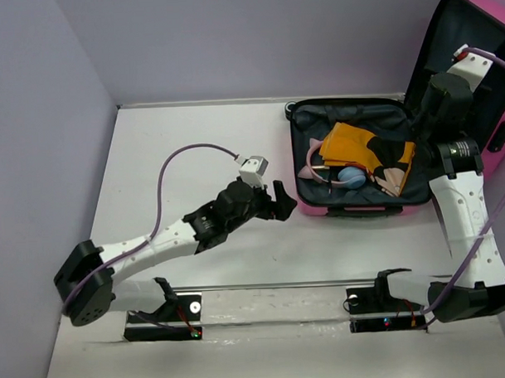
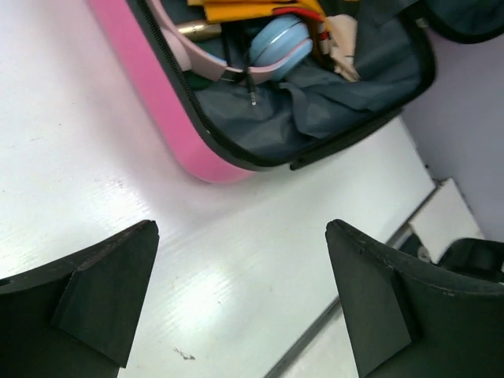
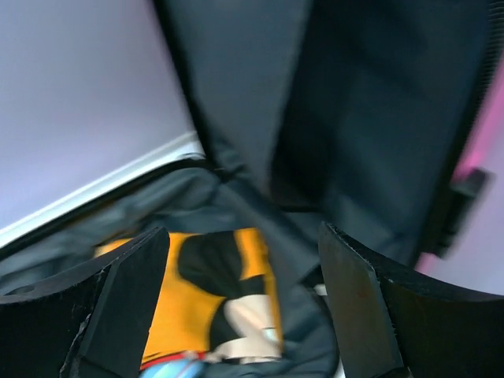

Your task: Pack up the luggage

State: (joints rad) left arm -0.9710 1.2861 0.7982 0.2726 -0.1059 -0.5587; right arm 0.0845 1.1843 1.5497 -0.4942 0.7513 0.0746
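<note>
Left fingers hang spread and empty above the worktop, just beside the luggage, which lies open at right rear. Its stiff, probably slick shell suggests gripping the raised lid's rim. Right fingers are spread empty over its open half.

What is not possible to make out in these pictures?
Top external: luggage lid outer shell, cut off by the right edge.
Left wrist: headphones, cut off by the top edge.
Right wrist: orange garment print, blurred, partly behind the right end effector.
</note>
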